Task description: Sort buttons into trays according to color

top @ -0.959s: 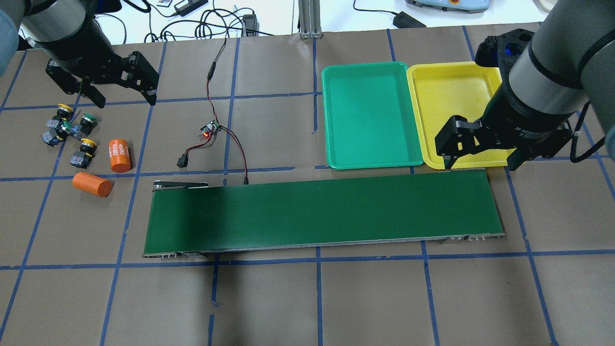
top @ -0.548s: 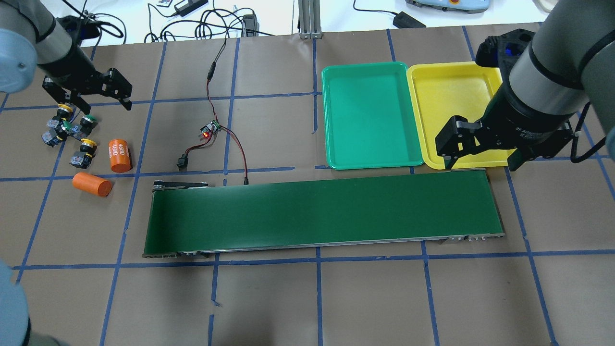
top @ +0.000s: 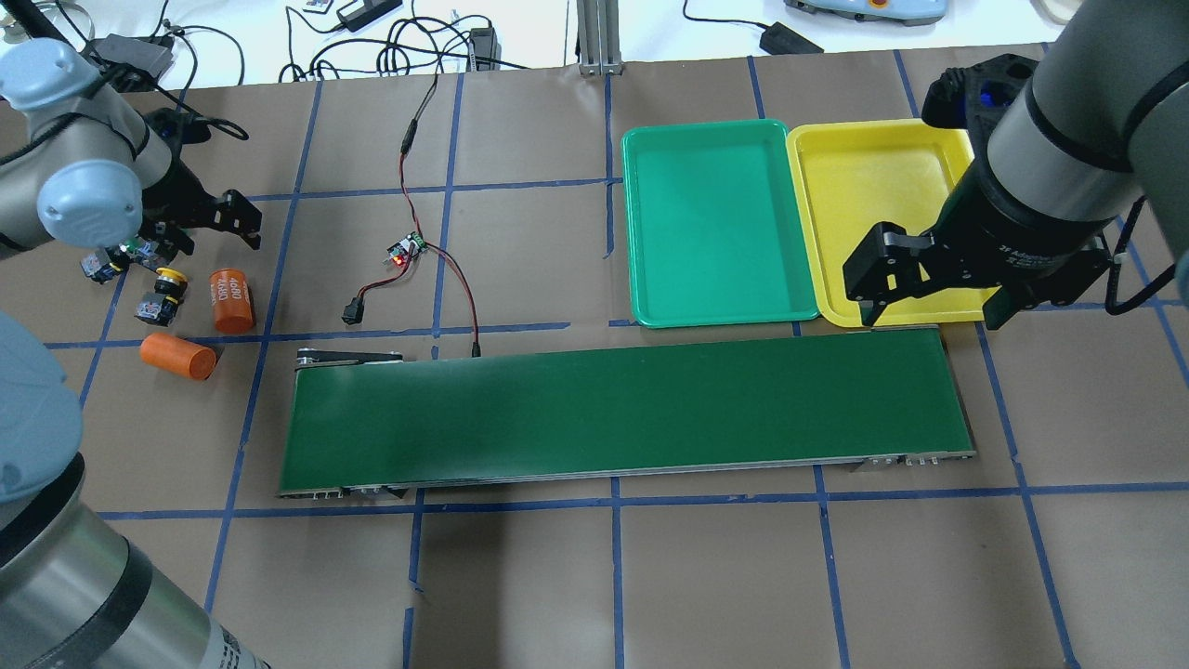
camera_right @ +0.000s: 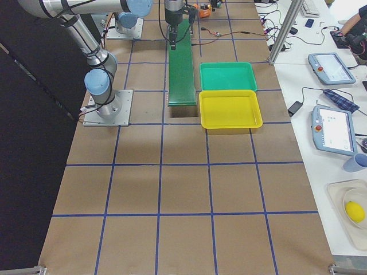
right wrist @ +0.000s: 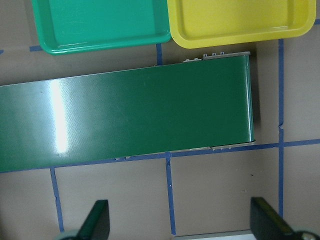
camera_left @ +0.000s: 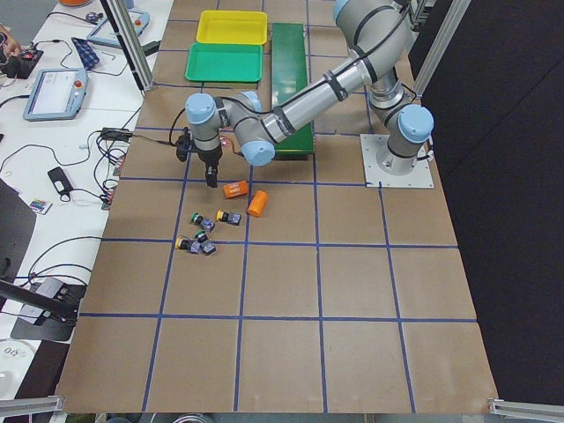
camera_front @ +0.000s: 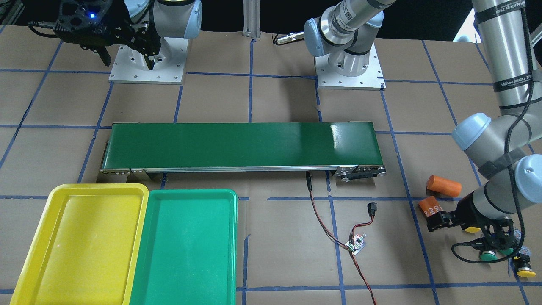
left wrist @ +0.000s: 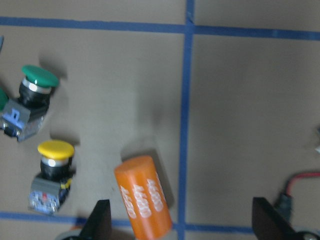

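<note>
Left wrist-mounted: left gripper (left wrist: 182,222) jaws apart beside yellow button (left wrist: 54,172); right gripper (right wrist: 180,222) likewise apart. I judge it light, rigid; pinch the boxy body.

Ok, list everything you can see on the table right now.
Green buttons: two, robot's-left table end.
Yellow buttons: two, same cluster.
Orange cylinders: two, lying beside them.
Green tray: one, empty, beyond belt.
Yellow tray: one, empty, alongside green tray.
Conveyor belt: one, dark green, centre.
Circuit board: one, red-black wires, beyond belt.
Left claw: black, open, by the buttons.
Right claw: black, open, above belt's end.
</note>
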{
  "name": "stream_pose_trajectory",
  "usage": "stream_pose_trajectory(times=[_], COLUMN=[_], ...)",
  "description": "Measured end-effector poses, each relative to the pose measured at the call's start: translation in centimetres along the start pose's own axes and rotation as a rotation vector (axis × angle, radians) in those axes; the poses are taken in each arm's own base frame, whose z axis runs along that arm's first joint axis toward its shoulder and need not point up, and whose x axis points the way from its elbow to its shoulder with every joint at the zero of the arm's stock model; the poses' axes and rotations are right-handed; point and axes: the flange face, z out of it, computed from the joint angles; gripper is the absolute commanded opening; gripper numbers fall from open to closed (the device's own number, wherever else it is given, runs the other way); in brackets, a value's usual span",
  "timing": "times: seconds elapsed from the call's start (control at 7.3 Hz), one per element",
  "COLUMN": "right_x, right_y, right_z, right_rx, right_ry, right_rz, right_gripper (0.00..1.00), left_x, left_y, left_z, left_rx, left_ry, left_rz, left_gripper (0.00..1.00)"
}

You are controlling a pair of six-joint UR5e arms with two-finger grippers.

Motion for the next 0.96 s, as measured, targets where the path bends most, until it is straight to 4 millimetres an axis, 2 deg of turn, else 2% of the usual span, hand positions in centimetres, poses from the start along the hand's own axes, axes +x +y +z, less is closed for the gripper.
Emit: stream_pose_trajectory(times=[0.14,0.27,0.41,0.55,0.96], right_x=[0.0,0.0,0.0,0.1,0.1], right_y=[0.0,0.0,0.0,0.0,0.0], right_z=[0.0,0.0,0.0,0.0,0.0], right_rx=[0.001,0.001,0.001,0.001,0.000], right_ry=[0.000,0.000,0.000,0.001,0.001], right_rz=[0.001,0.001,0.000,0.000,0.000], right_gripper=[1.00,1.00,1.00,1.00,1.00], left_x=[-0.7,-1.9,-2.5,-2.5,-1.1], left_y=[0.8,1.3,1.6,1.8,2.3], left_z=[1.5,2.7,3.3,3.2,1.6], left_rx=[-0.020,-0.037,-0.050,-0.061,-0.098], left_ry=[0.008,0.015,0.018,0.021,0.069], left_rz=[-0.011,-0.030,-0.041,-0.052,-0.183], left_gripper=[0.92,0.70,0.24,0.00,0.00])
